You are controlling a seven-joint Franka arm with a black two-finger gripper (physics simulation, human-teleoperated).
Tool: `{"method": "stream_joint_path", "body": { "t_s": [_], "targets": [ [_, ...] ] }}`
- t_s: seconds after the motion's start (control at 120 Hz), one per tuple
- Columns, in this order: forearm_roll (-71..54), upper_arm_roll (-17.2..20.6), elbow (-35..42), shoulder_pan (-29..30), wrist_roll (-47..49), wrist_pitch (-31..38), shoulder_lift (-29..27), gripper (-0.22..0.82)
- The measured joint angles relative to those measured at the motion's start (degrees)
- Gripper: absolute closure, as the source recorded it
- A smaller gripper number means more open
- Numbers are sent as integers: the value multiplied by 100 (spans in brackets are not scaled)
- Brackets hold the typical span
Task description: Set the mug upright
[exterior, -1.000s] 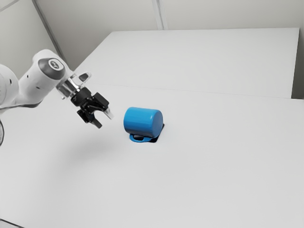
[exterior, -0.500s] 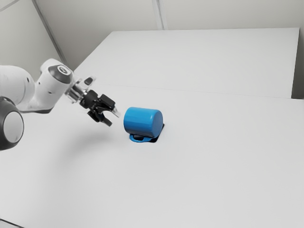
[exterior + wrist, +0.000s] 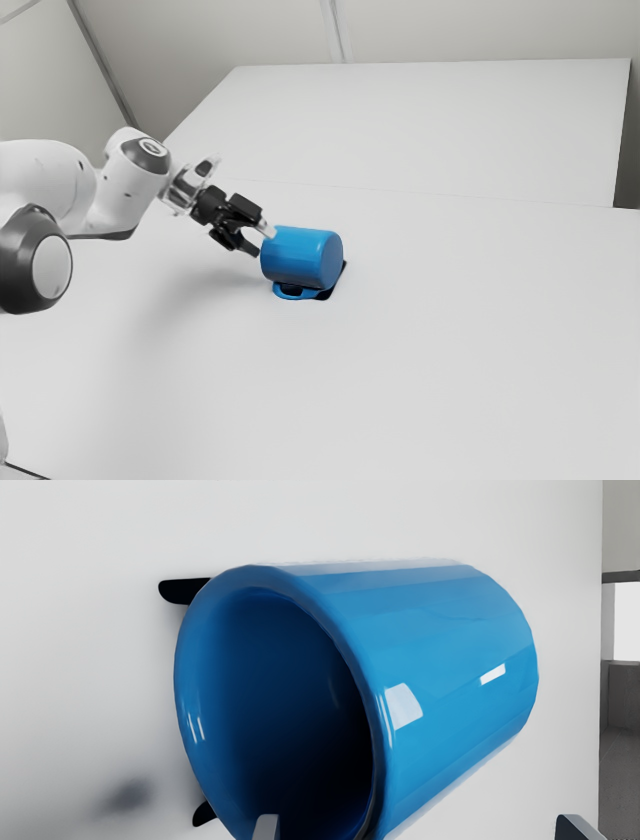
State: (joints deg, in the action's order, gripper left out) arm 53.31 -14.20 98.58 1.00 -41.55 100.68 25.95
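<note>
Exterior view: on the white table (image 3: 450,330), below the white arm (image 3: 130,190), lies the blue mug (image 3: 302,257), on its side, its mouth (image 3: 295,695) facing the gripper (image 3: 262,241), whose jaws stand wide apart near the rim.

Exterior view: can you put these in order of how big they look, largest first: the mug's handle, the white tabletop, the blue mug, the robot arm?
1. White tabletop
2. Robot arm
3. Blue mug
4. Mug's handle
</note>
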Motion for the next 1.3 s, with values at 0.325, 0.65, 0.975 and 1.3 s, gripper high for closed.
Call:
{"method": "stream_joint_path", "body": {
  "t_s": [0.325,0.65,0.975,1.3],
  "targets": [
    [249,170,23,-12,76,-11,130,0],
    [300,313,18,-19,199,-18,75,29],
    [277,575,-225,-22,328,21,35,61],
    [182,631,-475,-23,531,16,9,70]
  ]
}}
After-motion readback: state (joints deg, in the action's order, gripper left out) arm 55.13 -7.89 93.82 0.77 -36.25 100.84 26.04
